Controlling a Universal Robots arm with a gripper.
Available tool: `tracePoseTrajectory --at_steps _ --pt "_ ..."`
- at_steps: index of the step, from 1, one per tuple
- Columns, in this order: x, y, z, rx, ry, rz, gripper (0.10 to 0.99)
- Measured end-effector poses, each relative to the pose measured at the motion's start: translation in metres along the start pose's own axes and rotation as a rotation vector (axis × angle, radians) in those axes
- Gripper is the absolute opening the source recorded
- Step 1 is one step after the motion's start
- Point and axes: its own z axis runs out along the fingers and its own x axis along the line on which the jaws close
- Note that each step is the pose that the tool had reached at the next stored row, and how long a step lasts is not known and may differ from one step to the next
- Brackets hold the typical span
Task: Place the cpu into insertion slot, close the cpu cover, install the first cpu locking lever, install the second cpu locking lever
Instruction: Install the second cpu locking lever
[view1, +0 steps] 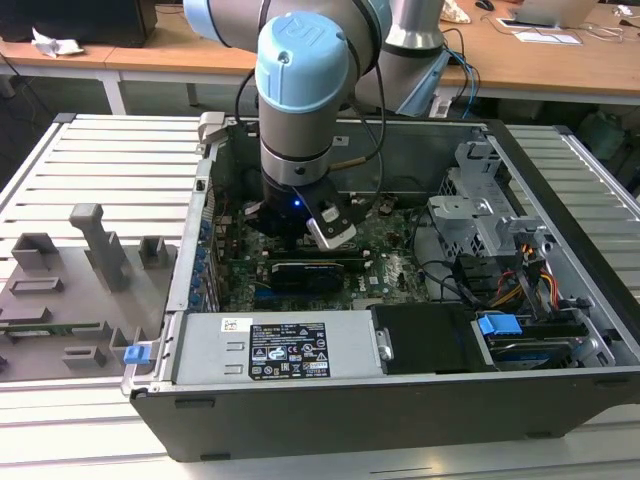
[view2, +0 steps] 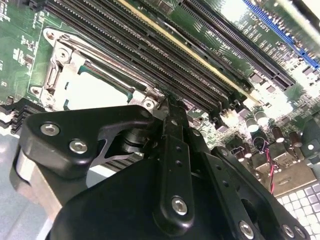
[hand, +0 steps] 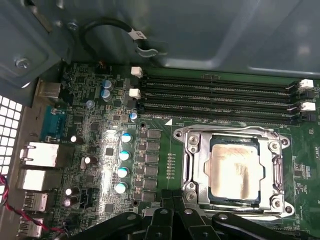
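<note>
You are looking at the arm reaching down into an open computer case (view1: 560, 300) on the bench (view1: 100, 160), the tool (hand: 172, 210) hanging just beside the processor socket on the green motherboard (hand: 100, 150). The tool's fingers (view2: 172, 150) are pressed together and grip nothing. The cpu (hand: 234, 169) already lies flat in its slot, its pale metal top showing through the window of the cpu cover (hand: 192, 150), which lies down around it. Judge the chip light, stiff and fragile underneath; take it only by its edges. The cover is thin, rigid metal on a hinge, best pushed at its free edge.
</note>
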Motion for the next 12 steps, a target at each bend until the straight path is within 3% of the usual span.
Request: tracePoseTrajectory --at_steps 12 --pt "0.0 0.0025 -0.0116 -0.003 -0.0003 0.0 0.106"
